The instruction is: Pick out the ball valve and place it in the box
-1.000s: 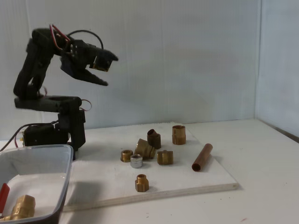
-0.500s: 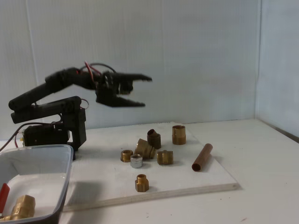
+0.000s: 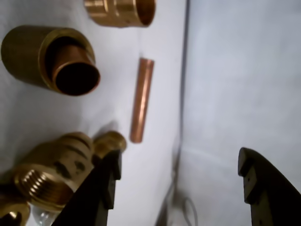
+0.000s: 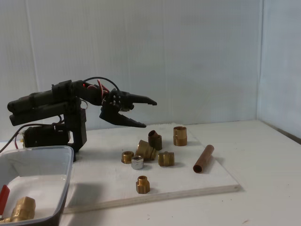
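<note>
The ball valve (image 4: 21, 208) lies inside the box (image 4: 66, 181) at the bottom left of the fixed view, its brass body low in the corner and its red handle (image 4: 3, 197) at the frame's edge. My gripper (image 4: 149, 114) hangs open above the white board, up and left of the brass fittings, well to the right of the box. In the wrist view the gripper (image 3: 179, 160) is spread wide with nothing between its dark fingers (image 3: 106, 183), and a threaded brass fitting (image 3: 47, 179) lies beside the left one.
Several plain brass fittings (image 4: 146, 150) cluster mid-board, one (image 4: 143, 184) apart near the front edge. A copper pipe piece (image 4: 203, 158) (image 3: 141, 99) lies at the right on the white board (image 4: 188, 181). A sleeved brass fitting (image 3: 51, 59) sits farther out. White walls stand behind and right.
The arm has unfolded from a raised, tucked pose, reaching right and down toward the fittings. The gripper stayed open and the valve stayed in the box.
</note>
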